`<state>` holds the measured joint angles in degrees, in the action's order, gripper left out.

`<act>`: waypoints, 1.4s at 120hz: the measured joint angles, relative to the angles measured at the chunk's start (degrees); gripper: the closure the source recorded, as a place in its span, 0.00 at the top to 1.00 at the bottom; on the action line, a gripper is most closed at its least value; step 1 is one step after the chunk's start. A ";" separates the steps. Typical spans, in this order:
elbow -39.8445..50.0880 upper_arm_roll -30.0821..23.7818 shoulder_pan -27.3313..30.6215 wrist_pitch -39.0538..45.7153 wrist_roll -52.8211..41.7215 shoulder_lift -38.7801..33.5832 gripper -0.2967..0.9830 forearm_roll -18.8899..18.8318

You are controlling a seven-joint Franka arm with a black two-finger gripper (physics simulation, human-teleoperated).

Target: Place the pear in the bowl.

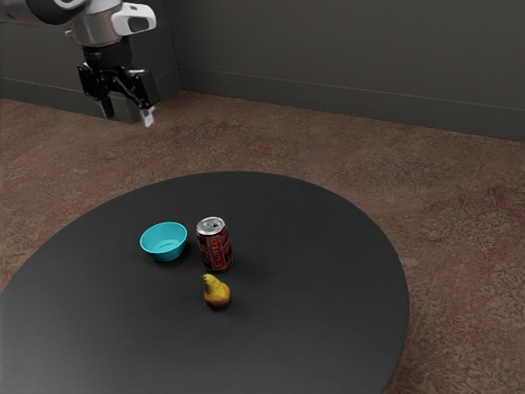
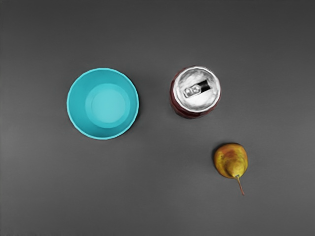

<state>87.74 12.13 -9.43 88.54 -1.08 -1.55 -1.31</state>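
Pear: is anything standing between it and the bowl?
Nothing visible stands squarely between the pear and the bowl. The soda can stands upright close beside that straight path, though, so a low carry might brush it.

A round black table (image 1: 320, 328) stands on a mottled reddish-brown floor (image 1: 459, 238) inside a room with plain dark gray walls (image 1: 353, 45), trimmed with a baseboard (image 1: 353, 105) and meeting in a corner; whether home or workplace cannot be told.
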 joint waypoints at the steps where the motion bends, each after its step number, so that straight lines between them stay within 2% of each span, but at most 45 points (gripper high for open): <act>1: 0.00 0.00 0.01 0.00 -0.01 0.00 0.77 0.00; 32: -0.07 0.62 -1.10 -0.02 -0.10 0.33 0.77 0.57; 45: -5.12 -1.17 0.95 0.13 0.53 7.22 0.77 1.32; 56: -5.56 -1.72 -1.09 0.90 1.51 12.27 0.77 1.90; 72: 0.74 -1.90 -2.06 4.82 2.87 14.78 0.77 3.25; 82: 7.22 -1.93 -2.65 9.81 3.92 14.80 0.77 4.88; 94: 10.98 -2.13 -2.96 14.97 5.43 15.65 0.77 6.44; 143: 14.63 -3.16 -4.10 27.96 9.58 24.72 0.77 11.04; 168: 19.05 -3.16 -4.26 31.58 10.69 25.65 0.77 12.34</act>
<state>106.79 8.96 -13.69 120.12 9.61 24.10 11.03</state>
